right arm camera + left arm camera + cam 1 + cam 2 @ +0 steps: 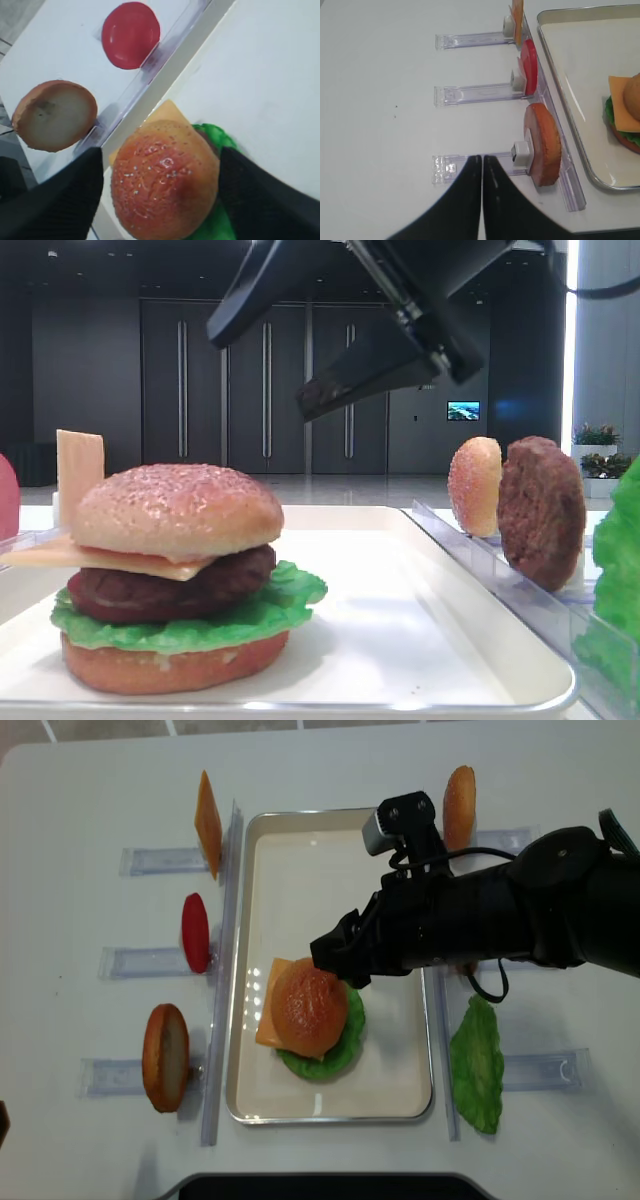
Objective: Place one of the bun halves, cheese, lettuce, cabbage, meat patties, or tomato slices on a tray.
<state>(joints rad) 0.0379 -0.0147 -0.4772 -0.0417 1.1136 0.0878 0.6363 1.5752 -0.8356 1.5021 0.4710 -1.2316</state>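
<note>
Black right gripper [335, 955] is hovering released above the stacked burger [308, 1017], mid-frame on the tray [330, 1105]; left gripper [482, 165] is clenched.

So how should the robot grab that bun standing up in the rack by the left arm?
Pinch the bun half across its thin width, coming down from above. It stands on edge in the clear rack, so its two flat faces are free, probably easiest for the shut left gripper nearby.
</note>
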